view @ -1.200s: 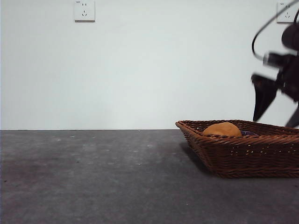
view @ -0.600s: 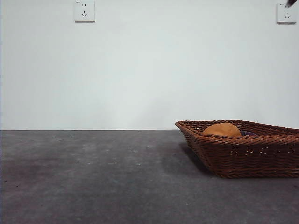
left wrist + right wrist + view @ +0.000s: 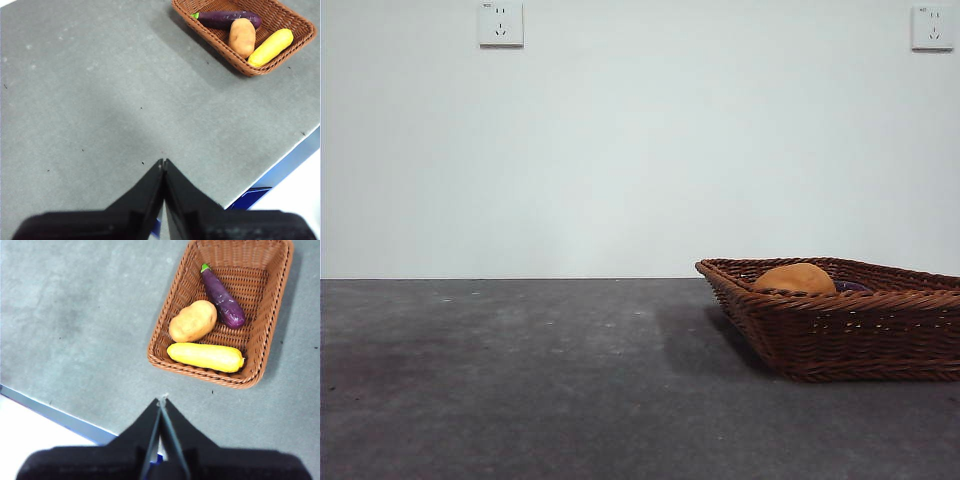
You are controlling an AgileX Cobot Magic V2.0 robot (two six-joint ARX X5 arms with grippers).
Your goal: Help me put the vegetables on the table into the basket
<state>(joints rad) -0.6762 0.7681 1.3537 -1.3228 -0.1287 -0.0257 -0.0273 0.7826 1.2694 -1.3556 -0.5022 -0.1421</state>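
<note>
The tan potato [image 3: 193, 320], yellow corn-like lump [image 3: 205, 356] and purple eggplant [image 3: 222, 298] lay inside the woven brown basket [image 3: 160, 335]. Both claws, left [image 3: 163, 162] and right [image 3: 162, 400], were pinched closed, empty, above the grey worktop [image 3: 100, 100]; little risk remained.

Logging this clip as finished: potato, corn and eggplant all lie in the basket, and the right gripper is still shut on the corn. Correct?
Not quite. The right gripper is shut on nothing, held above the table. The right wrist view shows the corn lying free in the basket beside the potato and eggplant.

dark grey table [image 3: 520, 380], wicker basket [image 3: 850, 335] resting on it
</note>
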